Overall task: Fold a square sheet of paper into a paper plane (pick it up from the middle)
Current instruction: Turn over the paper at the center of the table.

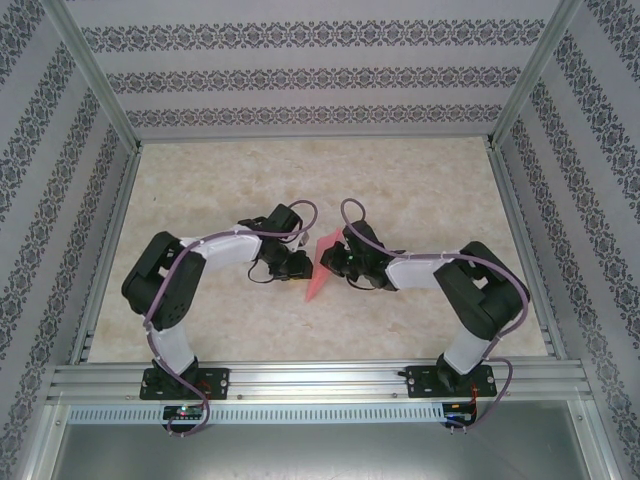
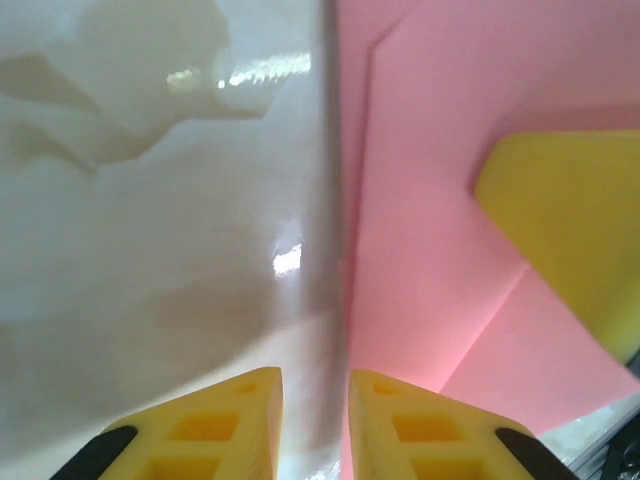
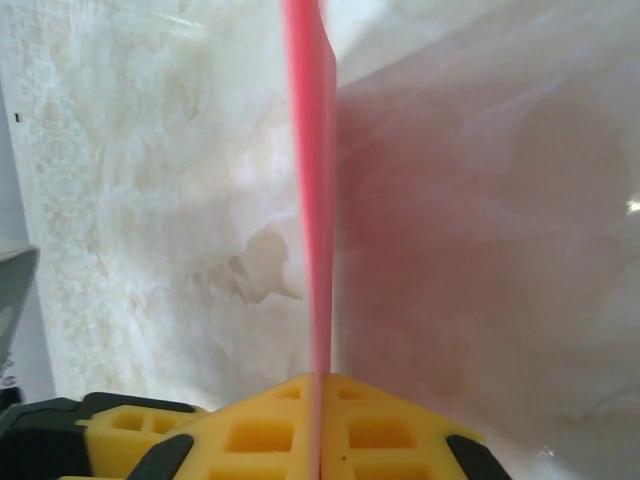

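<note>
The pink-red sheet of paper (image 1: pixel 317 268), folded into a narrow pointed paper plane shape, stands on edge at mid-table between both arms. My right gripper (image 3: pixel 320 385) is shut on it, and the paper (image 3: pixel 312 150) runs edge-on straight out from the closed fingers. In the left wrist view the paper (image 2: pixel 430 200) shows layered flaps and diagonal creases, with one yellow finger (image 2: pixel 570 220) of the right gripper pressed on it. My left gripper (image 2: pixel 316 400) is narrowly open. The paper's edge lies along the inner face of its right finger, and bare table shows in the gap.
The marble-patterned tabletop (image 1: pixel 300 180) is ringed by aluminium rails and patterned walls. Both grippers (image 1: pixel 300 265) (image 1: pixel 333 262) face each other closely at the middle, with cables looping above the wrists. A metal rail (image 1: pixel 320 380) crosses the near edge by the arm bases.
</note>
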